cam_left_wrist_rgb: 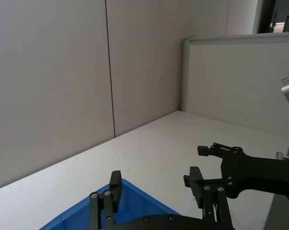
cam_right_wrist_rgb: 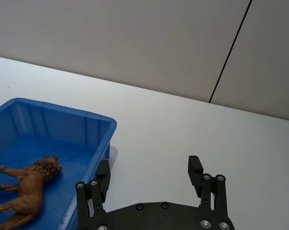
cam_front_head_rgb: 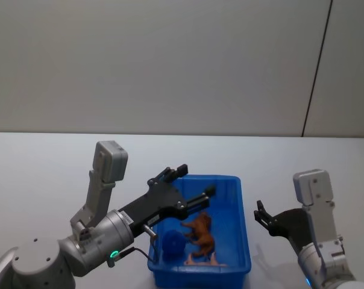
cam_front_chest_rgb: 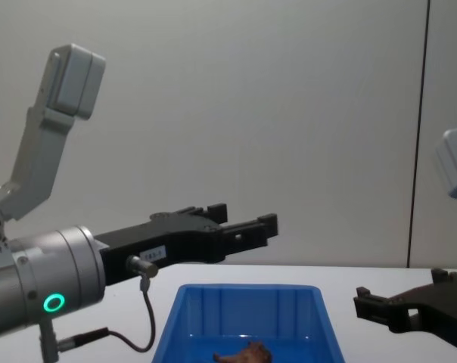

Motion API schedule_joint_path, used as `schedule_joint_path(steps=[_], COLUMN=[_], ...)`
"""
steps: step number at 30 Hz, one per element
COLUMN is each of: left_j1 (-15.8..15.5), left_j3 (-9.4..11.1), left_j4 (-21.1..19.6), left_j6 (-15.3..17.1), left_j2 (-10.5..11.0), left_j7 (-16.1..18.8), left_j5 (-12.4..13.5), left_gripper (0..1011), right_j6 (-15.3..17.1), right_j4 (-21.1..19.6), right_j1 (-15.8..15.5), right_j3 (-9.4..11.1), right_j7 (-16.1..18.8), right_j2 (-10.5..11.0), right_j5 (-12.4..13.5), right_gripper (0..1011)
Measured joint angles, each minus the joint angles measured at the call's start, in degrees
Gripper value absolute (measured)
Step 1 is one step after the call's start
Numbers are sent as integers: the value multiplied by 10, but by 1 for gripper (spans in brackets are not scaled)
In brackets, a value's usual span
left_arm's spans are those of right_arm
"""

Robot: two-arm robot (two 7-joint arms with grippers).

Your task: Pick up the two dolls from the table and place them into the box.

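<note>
Nearest the robot's body, the left arm's silver forearm with its green ring light angles forward from the lower left, and out at its end the left gripper (cam_front_head_rgb: 191, 180) hangs above the box (cam_front_head_rgb: 245, 241), jaws spread wide with nothing between them. One finger reaches over the box's far left corner, the other sits over the interior, and neither touches the rim as far as the chest view shows. Across on the right, the right gripper (cam_front_head_rgb: 259, 212) hovers just beside the box's right wall, over bare table (cam_front_head_rgb: 49, 162), its fingers (cam_right_wrist_rgb: 194, 167) parted and holding nothing; that arm rises close by the lower right corner of the head view, wrist bent forward. Down inside the box lies the brown doll (cam_front_head_rgb: 200, 235), a lion-like figure on its side on the blue floor, head pointing toward the far wall. At the near wall, just beside it, a sliver of the pale pinkish doll (cam_front_head_rgb: 205, 261) peeks out, too little to say how it lies. Beyond the box the white tabletop runs clear back to the grey wall.
</note>
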Motion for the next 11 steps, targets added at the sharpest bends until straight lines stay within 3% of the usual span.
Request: schedule_joint_path(steps=[6,11], left_j1=[-4,-7], left_j3=[2,3], left_j4=[5,7], left_j6=[-5,-8], left_j2=[-4,-6], left_j7=[-16,-26], left_j5=[-6,-9], left_gripper=[1002,1003], right_j6=[0,0], right_j4=[0,0], right_j1=[0,0], right_j3=[0,0], right_j7=[0,0], right_j2=[0,0], right_j5=[0,0], right_gripper=[1001,1001])
